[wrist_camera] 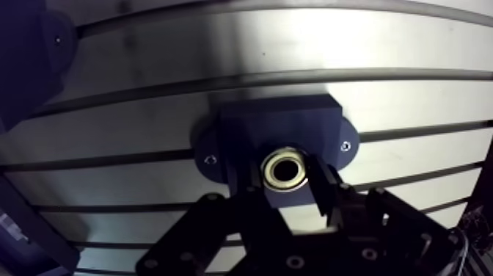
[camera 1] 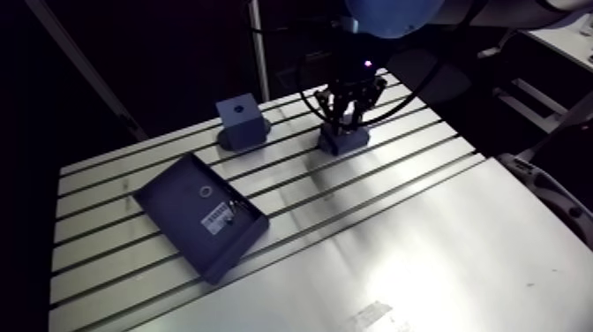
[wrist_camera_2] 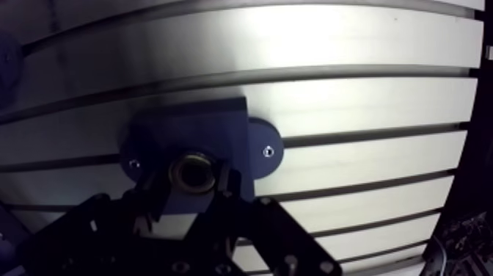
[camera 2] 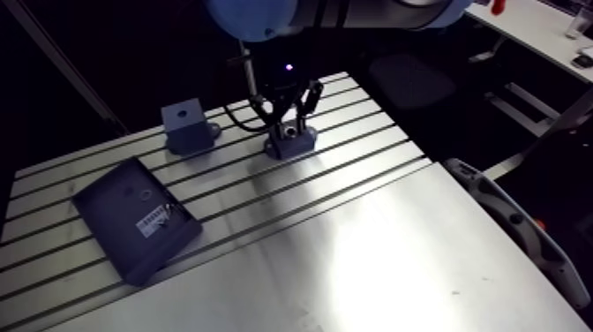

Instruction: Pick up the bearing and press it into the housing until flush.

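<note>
Gripper [wrist_camera: 286, 175]: was black, built of angular linked plates studded with small round screws. Wrist [camera 2: 284, 81] directly above the gripper: was dark, carrying one small violet indicator light [camera 2: 288, 65]. Joint cap [camera 2: 256, 18] above the wrist: was rounded, light blue.

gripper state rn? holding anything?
Gripper: jaws closed on the bearing, which sits at the bore of the housing.

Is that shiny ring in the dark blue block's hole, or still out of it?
In: the wrist view shows the bearing sitting in the hole of the housing. Flush or not, cannot tell.
</note>
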Robot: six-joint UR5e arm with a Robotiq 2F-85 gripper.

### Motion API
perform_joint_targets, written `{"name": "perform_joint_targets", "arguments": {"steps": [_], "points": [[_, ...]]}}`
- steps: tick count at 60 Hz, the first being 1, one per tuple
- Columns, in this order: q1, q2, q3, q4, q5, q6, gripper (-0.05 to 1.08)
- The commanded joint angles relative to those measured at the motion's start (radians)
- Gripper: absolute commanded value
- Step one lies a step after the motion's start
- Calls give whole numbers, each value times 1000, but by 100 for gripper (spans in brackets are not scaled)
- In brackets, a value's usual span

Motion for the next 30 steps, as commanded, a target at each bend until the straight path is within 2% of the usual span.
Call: {"name": "perform_joint_targets", "arguments": {"steps": [1, 12, 13, 14, 15, 19, 30], "points": [[-1, 2, 1, 0, 0, 1, 60], [-1, -9, 0, 1, -1, 2, 57], [-1, -12, 0, 2, 1, 4, 40], [-1, -13, 0, 2, 2, 4, 5], [-1, -16, 0, 3, 3, 4, 3], [-1, -27, -3, 3, 8, 4, 0], [0, -55, -9, 8, 7, 4, 0]]}}
